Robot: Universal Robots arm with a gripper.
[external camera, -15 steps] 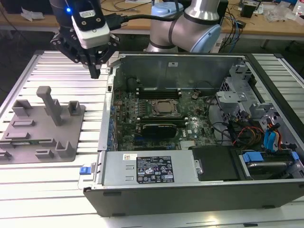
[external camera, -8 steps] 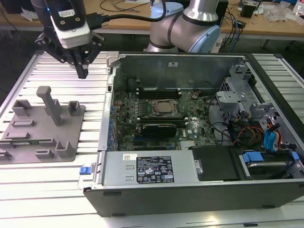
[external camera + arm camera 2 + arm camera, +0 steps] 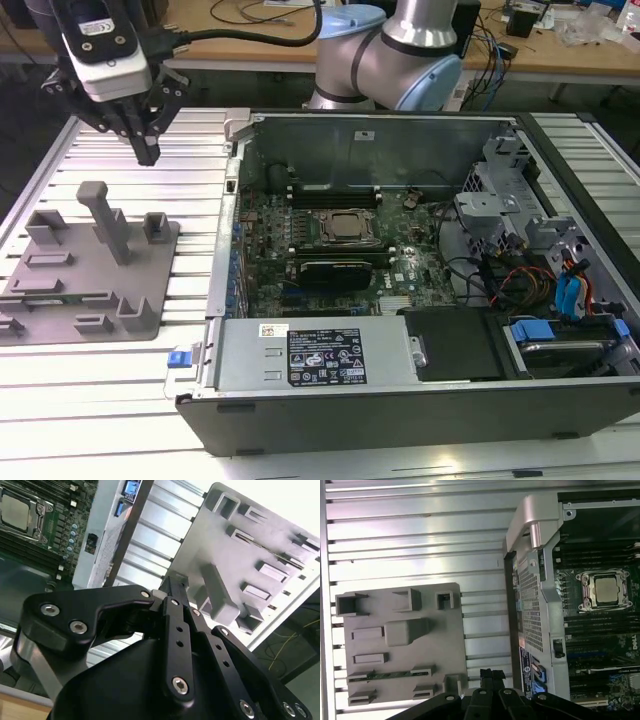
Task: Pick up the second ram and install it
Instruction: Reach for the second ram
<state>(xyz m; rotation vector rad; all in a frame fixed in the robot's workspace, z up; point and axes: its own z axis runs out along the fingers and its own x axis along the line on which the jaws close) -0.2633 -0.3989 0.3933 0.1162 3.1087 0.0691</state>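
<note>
The second ram [image 3: 385,675] shows as a thin green strip standing on edge in a long slot of the grey tray [image 3: 400,645]; the same slot sits near the tray's front [image 3: 60,298] in the exterior view. My gripper [image 3: 148,152] hangs above the tray's far right corner, well clear of the ram. Its black fingers [image 3: 485,676] lie pressed together with nothing between them, and in the second wrist view the gripper [image 3: 172,584] points down toward the tray [image 3: 260,555].
The tray's upright post [image 3: 105,215] rises to one side of the gripper. On the exterior view's right the open computer case [image 3: 400,380] shows the motherboard, the processor [image 3: 345,228] and dark memory slots on both sides of it. The ribbed metal table [image 3: 190,330] lies underneath.
</note>
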